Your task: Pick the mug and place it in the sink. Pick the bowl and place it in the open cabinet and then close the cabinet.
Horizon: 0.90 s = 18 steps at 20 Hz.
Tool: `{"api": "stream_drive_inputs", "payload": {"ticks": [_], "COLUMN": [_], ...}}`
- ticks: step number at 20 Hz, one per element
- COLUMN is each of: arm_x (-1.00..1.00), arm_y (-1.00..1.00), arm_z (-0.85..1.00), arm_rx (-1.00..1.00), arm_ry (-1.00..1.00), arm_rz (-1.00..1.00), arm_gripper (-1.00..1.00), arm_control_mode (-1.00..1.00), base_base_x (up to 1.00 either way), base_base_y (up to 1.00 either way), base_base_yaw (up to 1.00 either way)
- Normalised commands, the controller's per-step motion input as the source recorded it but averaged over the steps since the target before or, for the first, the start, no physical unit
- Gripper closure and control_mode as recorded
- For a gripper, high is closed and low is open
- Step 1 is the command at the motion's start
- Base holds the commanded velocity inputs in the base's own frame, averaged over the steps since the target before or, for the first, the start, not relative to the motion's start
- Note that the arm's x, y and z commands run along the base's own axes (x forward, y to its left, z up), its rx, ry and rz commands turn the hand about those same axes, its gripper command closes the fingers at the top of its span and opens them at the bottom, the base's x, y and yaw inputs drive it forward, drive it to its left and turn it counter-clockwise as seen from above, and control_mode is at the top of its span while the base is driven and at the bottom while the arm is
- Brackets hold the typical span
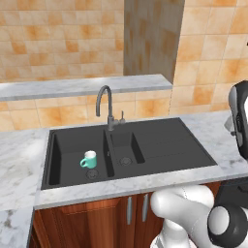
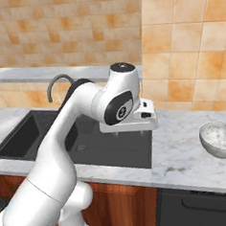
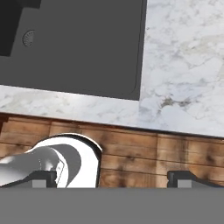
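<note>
The teal mug (image 1: 88, 159) stands upright in the left basin of the black sink (image 1: 160, 143), near the drain. On the marble counter to the right of the sink (image 2: 25, 134) rests the speckled grey bowl (image 2: 220, 139). My gripper (image 3: 113, 179) is open with nothing between its fingertips (image 3: 43, 178). It points down over the right end of the drainboard (image 3: 87, 48), by the counter's front edge. In the right base view its white hand (image 2: 129, 121) hovers well to the left of the bowl. The cabinet is under the sink.
A grey gooseneck tap (image 1: 104, 104) rises behind the basins. A raised marble ledge (image 1: 82, 86) runs along the tiled wall. Orange-brown lower doors with short silver handles (image 1: 130, 209) sit under the sink. A dark appliance front (image 2: 199, 204) is below the bowl's counter.
</note>
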Motion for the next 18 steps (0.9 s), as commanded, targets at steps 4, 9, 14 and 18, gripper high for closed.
{"api": "stream_drive_inputs", "payload": {"ticks": [4,9,14,18], "arm_x": [0.04,0.18,0.25,0.21], "arm_y": [-0.41,-0.43,-0.36,-0.4], "arm_z": [0.0,0.0,0.0,0.0], "arm_rx": [-0.08,-0.02,-0.02,-0.01], "arm_ry": [-0.01,0.01,0.02,0.02], "arm_rz": [0.0,0.0,0.0,0.0], "arm_gripper": [-1.0,-1.0,-1.0,-1.0], "arm_control_mode": [-1.0,-1.0,-1.0,-1.0], "base_base_x": [0.0,0.0,0.0,0.0], "base_base_y": [0.0,0.0,0.0,0.0], "base_base_yaw": [0.0,0.0,0.0,0.0]}}
